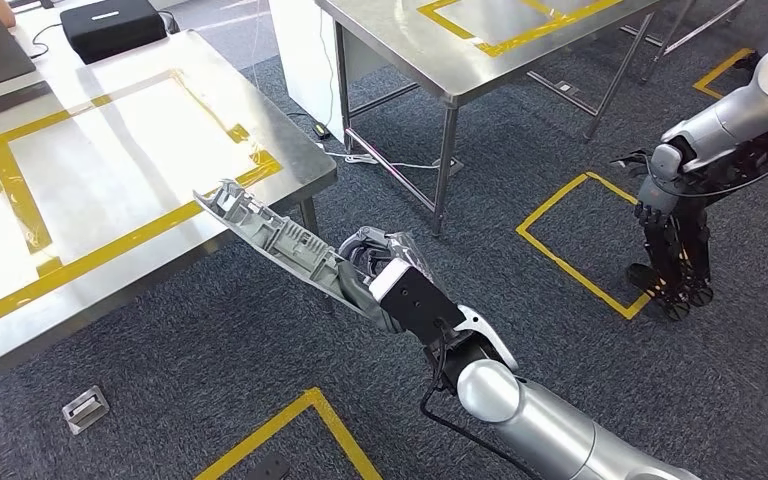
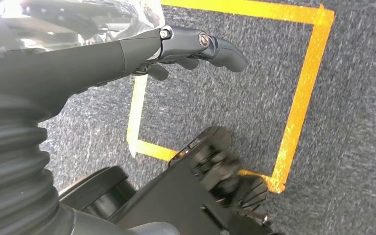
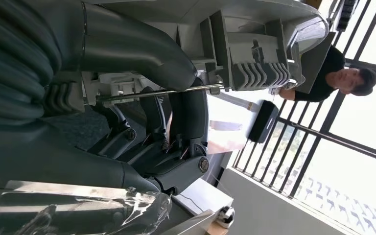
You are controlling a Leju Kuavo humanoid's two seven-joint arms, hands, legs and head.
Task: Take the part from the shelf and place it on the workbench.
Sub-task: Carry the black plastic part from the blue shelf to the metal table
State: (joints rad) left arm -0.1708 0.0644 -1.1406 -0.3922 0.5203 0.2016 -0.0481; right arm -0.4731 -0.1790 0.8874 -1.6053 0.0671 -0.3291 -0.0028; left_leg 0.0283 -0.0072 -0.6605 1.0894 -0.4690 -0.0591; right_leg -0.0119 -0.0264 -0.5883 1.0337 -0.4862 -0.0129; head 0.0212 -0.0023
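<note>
The part (image 1: 270, 235) is a long grey moulded plastic piece with ribs. My right hand (image 1: 385, 275) grips its near end and holds it out tilted, so its far tip is over the corner of the steel workbench (image 1: 110, 160), which is marked with a yellow tape rectangle. The right wrist view shows the same part (image 3: 245, 54) up close, with the fingers (image 3: 176, 122) wrapped around it. My left hand (image 2: 196, 46) hangs at my side above the carpet with its fingers out and nothing in them. The arm at the far right of the head view (image 1: 670, 265) is another robot's.
A black box (image 1: 110, 25) sits on the workbench's far corner. A second steel table (image 1: 480, 40) stands behind, with cables (image 1: 380, 155) on the floor between them. Yellow tape squares (image 1: 580, 240) mark the carpet. A person in a black shirt (image 3: 333, 78) sits beyond the workbench.
</note>
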